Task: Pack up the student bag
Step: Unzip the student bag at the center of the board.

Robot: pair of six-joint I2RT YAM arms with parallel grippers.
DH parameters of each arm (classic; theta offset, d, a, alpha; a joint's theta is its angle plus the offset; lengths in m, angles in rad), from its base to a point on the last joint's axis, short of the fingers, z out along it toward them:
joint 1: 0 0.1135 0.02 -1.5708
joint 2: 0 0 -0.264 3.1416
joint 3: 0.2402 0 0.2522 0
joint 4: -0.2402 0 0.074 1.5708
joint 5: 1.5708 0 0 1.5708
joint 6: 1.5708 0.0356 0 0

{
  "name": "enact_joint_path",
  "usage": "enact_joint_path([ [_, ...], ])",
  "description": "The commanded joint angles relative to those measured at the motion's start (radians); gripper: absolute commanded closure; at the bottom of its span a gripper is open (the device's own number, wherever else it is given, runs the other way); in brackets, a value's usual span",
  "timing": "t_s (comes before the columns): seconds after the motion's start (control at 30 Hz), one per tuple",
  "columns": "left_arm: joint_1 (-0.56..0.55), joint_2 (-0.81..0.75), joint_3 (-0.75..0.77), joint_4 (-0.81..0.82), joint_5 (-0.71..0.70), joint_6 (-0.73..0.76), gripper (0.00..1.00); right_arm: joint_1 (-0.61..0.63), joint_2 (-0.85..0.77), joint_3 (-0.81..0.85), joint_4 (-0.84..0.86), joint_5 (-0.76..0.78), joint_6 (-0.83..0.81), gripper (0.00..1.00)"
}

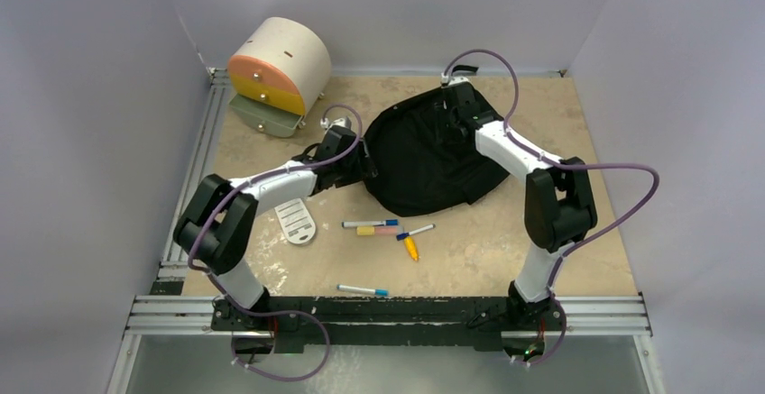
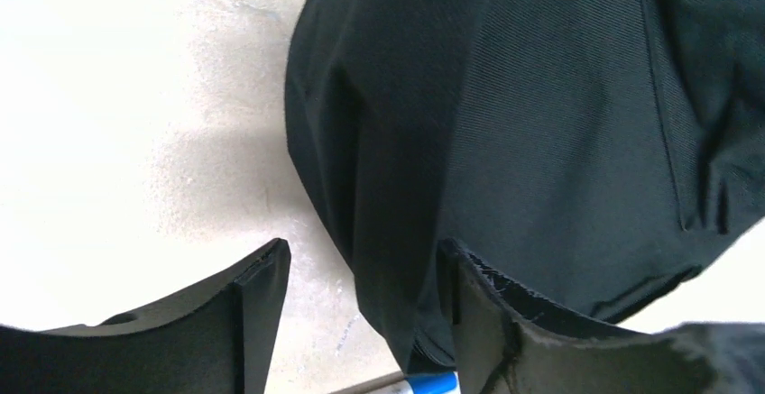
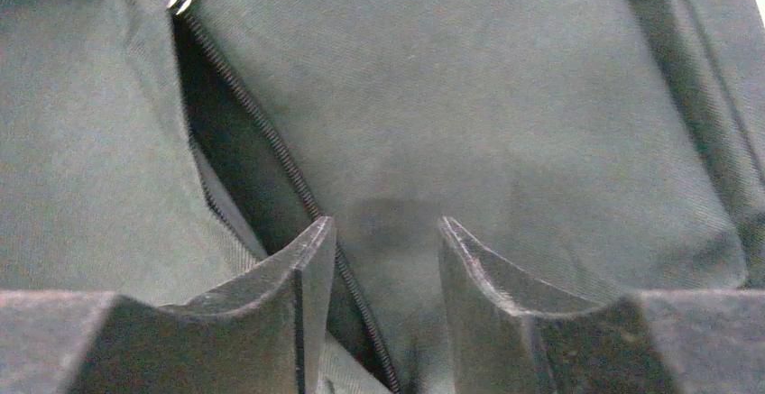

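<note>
The black student bag (image 1: 424, 155) lies flat in the middle of the table. My left gripper (image 1: 354, 167) is at its left edge. In the left wrist view it (image 2: 365, 272) is open, with a fold of the bag's edge (image 2: 505, 123) hanging between the fingers, close to the right finger (image 2: 492, 322). My right gripper (image 1: 456, 110) is over the bag's far side. In the right wrist view it (image 3: 381, 241) is open, its jaws straddling the open zipper (image 3: 271, 142) and the fabric flap beside it (image 3: 433, 96).
Several markers and highlighters (image 1: 390, 230) lie in front of the bag, and one blue marker (image 1: 363, 290) lies nearer the arm bases. A blue marker end (image 2: 433, 383) shows below the left fingers. A white card (image 1: 296, 220) lies at left. The cream-and-orange drawer box (image 1: 280, 74) stands at the back left.
</note>
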Motion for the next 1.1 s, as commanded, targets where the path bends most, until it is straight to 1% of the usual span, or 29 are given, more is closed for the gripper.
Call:
enact_joint_path([
  [0.0,0.027,0.033,0.067,0.01,-0.001,0.048,0.45,0.005,0.007,-0.018,-0.02,-0.142,-0.056,0.5],
  [0.1,0.044,0.082,0.131,0.001,0.009,0.1,0.5,0.006,-0.003,-0.046,0.012,-0.189,-0.089,0.48],
  [0.27,0.061,0.19,0.29,-0.031,0.043,0.21,0.5,0.014,-0.018,-0.067,0.021,-0.315,-0.092,0.45],
  [0.33,0.066,0.23,0.36,-0.047,0.044,0.25,0.5,0.023,-0.019,-0.068,0.018,-0.353,-0.093,0.43],
  [0.43,0.076,0.273,0.427,-0.054,0.044,0.295,0.5,0.05,-0.029,-0.076,0.028,-0.395,-0.081,0.36],
  [0.47,0.08,0.285,0.444,-0.055,0.064,0.308,0.5,0.065,-0.033,-0.078,0.034,-0.395,-0.077,0.35],
  [0.6,0.088,0.326,0.503,-0.064,0.076,0.352,0.49,0.136,-0.029,-0.066,0.042,-0.325,-0.054,0.3],
  [0.7,0.09,0.347,0.526,-0.066,0.084,0.38,0.49,0.157,-0.019,-0.055,0.056,-0.263,-0.032,0.29],
  [0.83,0.091,0.354,0.519,-0.069,0.088,0.403,0.49,0.159,-0.03,-0.055,0.076,-0.087,0.013,0.28],
  [0.97,0.092,0.347,0.495,-0.059,0.087,0.414,0.49,0.157,-0.039,-0.027,0.063,-0.046,0.001,0.3],
  [1.07,0.092,0.346,0.493,-0.061,0.088,0.422,0.49,0.155,-0.035,0.019,0.045,-0.047,-0.017,0.32],
])
